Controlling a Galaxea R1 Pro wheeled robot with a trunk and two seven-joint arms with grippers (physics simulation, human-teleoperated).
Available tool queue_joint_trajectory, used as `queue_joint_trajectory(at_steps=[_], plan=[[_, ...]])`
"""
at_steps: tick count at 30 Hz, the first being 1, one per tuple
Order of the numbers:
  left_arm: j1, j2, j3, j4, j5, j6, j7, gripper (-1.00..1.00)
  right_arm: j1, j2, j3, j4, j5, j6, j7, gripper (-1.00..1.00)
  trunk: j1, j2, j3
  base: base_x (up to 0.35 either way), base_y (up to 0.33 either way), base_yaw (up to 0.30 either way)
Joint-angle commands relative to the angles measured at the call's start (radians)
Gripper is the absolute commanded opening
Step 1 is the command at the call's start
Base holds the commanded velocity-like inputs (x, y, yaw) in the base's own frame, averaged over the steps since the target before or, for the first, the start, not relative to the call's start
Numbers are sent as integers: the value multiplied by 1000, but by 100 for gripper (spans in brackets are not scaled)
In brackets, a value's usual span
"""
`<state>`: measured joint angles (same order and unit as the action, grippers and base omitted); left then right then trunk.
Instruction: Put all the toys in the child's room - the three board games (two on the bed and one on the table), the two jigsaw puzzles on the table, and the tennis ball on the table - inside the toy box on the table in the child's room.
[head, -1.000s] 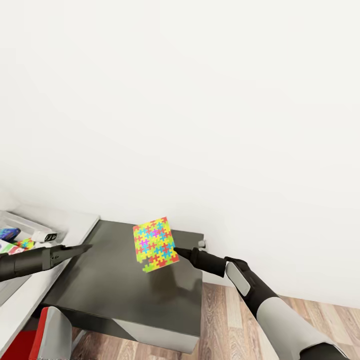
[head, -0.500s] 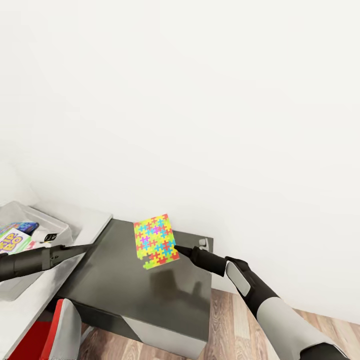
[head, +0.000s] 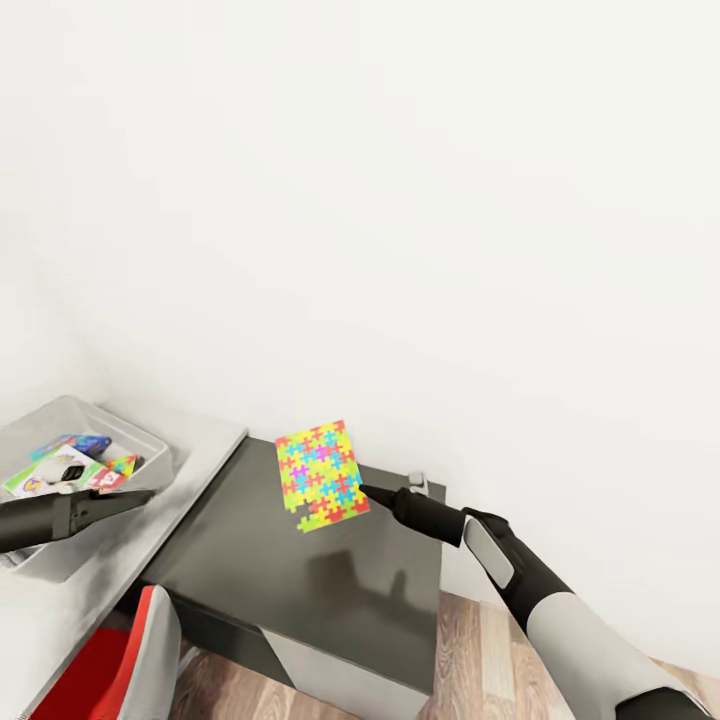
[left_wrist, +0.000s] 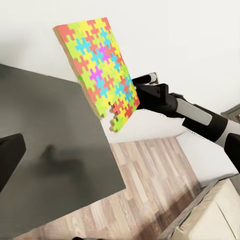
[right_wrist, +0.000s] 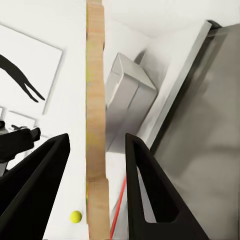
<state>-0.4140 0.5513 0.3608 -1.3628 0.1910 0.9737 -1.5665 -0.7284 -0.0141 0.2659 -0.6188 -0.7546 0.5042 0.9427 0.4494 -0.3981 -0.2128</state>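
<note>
The right hand (head: 366, 491) is clenched on the edge of the thin multicoloured jigsaw puzzle slab (head: 320, 474), held upright in the air over the dark grey end of the worktop (head: 300, 580). The left hand (head: 140, 496) hovers beside the shallow grey toy box (head: 150, 445); it is open and empty. A small yellow-green ball (right_wrist: 75, 216) lies well apart from the right hand.

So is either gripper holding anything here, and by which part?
The right gripper pinches the thin multicoloured jigsaw puzzle slab by one edge near a lower corner, lifted above the dark grey desk section. The left gripper holds nothing.
</note>
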Motion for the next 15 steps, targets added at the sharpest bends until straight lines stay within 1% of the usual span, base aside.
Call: queue_joint_trajectory(at_steps=[1,4,10,15], plan=[[1,3,0,7,-1,10,-4,100,-1,-5,5,-2,-10,7,0,-100,1,-2,0,0,0,154],[11,13,1,28,-1,10,-4,100,0,-17,5,-5,-10,6,12,-100,1,-2,4,0,0,154],[16,18,0,37,-2,10,-4,100,0,-21,6,-7,-9,4,27,-100,1,-2,13,0,0,154],[16,19,-1,39,-1,10,-4,100,0,-23,6,-7,-9,-39,42,-100,1,-2,20,0,0,154]])
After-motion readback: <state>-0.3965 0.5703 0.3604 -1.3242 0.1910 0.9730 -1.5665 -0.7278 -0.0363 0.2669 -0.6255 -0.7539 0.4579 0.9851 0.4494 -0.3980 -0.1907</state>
